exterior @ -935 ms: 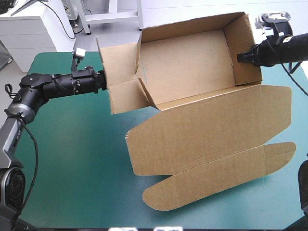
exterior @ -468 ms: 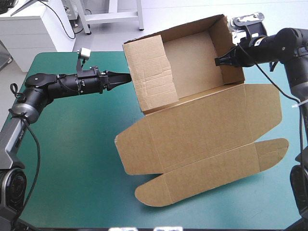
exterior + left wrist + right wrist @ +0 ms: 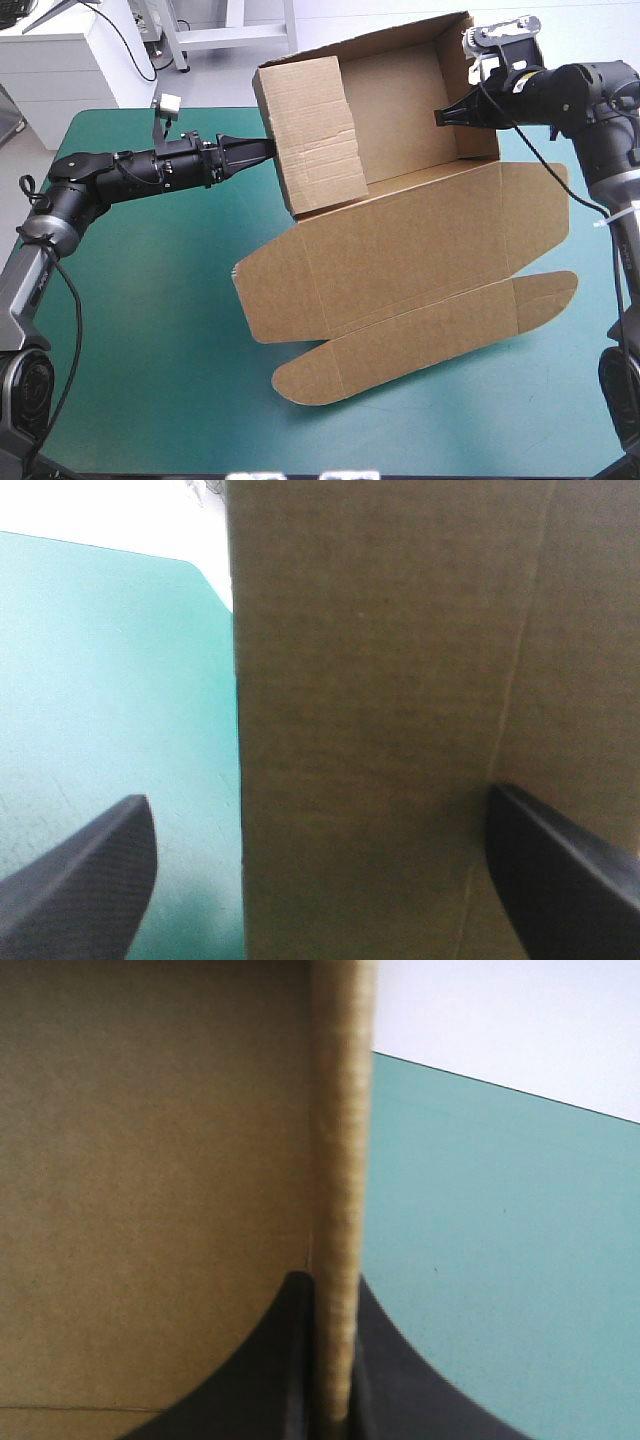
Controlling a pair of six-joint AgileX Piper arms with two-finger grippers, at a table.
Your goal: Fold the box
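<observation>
The box (image 3: pixel 400 100) sat toward the far side of the bench (image 3: pixel 150 300). The right tool (image 3: pixel 440 118) pinched its right wall. The left tool (image 3: pixel 265 148), wide open, faced the left wall just ahead.

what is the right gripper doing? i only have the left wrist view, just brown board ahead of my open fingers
observer: the right gripper is shut on the box, with the right end wall edge-on between its fingers.
operator: where's the lid
observer: the lid hangs open from the box, toward the table's near edge.
operator: am i touching anything
observer: in the high view the left gripper looks to be against the outside of the left end wall.
</observation>
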